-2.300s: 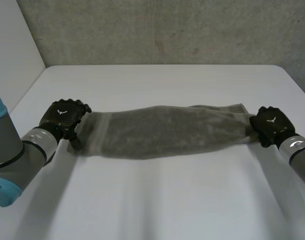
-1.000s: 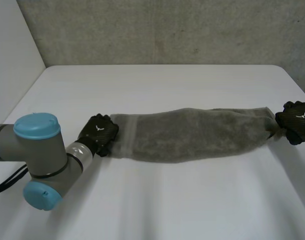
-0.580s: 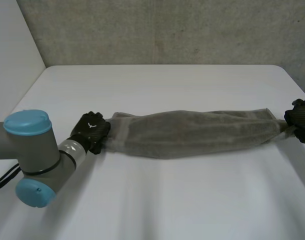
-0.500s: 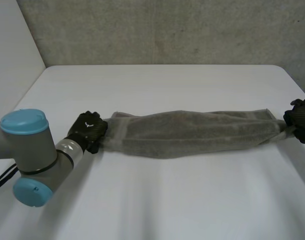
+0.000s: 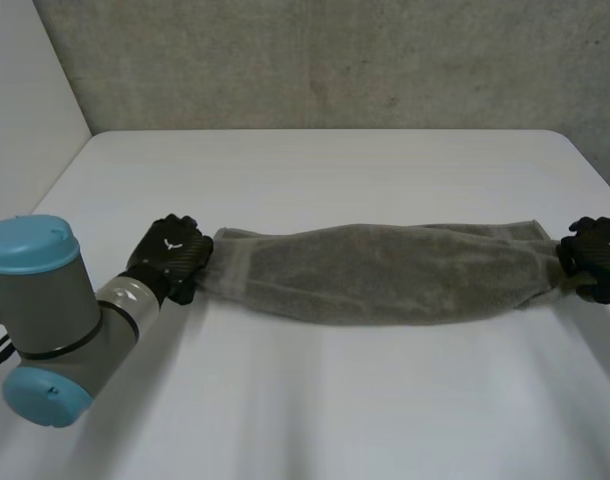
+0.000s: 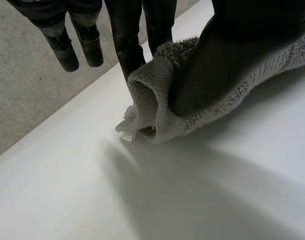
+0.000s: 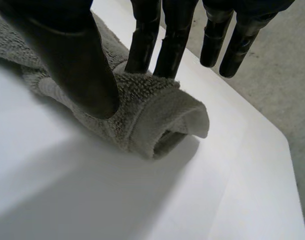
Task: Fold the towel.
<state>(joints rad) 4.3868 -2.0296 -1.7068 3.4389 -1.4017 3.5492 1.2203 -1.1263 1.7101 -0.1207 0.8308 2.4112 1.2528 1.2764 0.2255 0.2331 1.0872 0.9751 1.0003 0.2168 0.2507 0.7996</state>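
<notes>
My left robot hand [image 5: 171, 256] pinches the towel's [image 5: 385, 272] left end and my right robot hand [image 5: 593, 256] its right end, stretching it across the counter [image 5: 335, 400]. The wrist views show both ends rolled.

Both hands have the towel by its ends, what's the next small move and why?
Probably bring the left hand a little left, away from the right hand, keeping the towel stretched. The towel is stretched out long between them, each hand pinches one short end, and no crosswise fold shows yet.
</notes>
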